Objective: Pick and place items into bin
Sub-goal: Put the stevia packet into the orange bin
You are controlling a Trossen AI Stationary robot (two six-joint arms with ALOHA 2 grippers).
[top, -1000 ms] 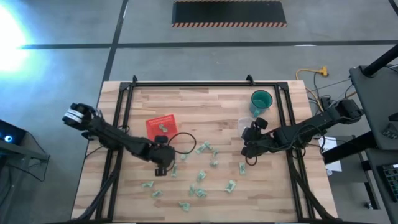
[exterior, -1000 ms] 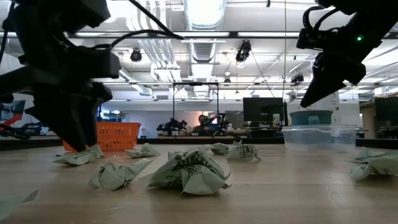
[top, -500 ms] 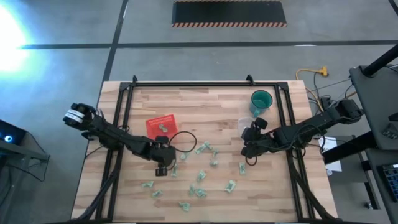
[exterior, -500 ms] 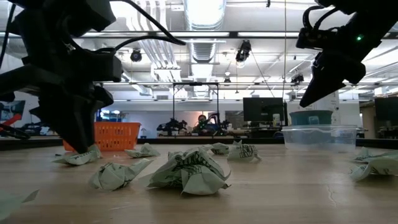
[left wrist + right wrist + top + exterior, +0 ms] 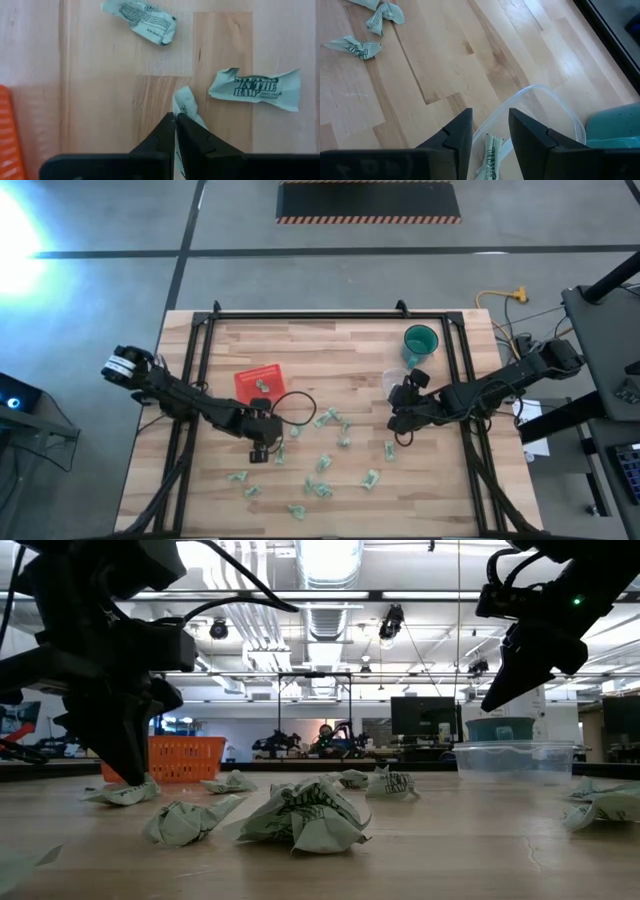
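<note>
Wrapper point(image 5: 489, 161) inside clear tub point(image 5: 555, 107) beside cup point(image 5: 615, 127)

Crumpled pale green-and-white items point(image 5: 323, 463), scattered across table

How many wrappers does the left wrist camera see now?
3: the far wrapper ahead; the printed wrapper off to one side; the pinched wrapper in the shut left end effector. More lie outside this view.

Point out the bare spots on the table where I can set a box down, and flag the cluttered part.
Free: the back strip of the table between the red tray and the teal cup. Crowded: the front middle, strewn with wrappers between the left gripper and the right gripper.
</note>
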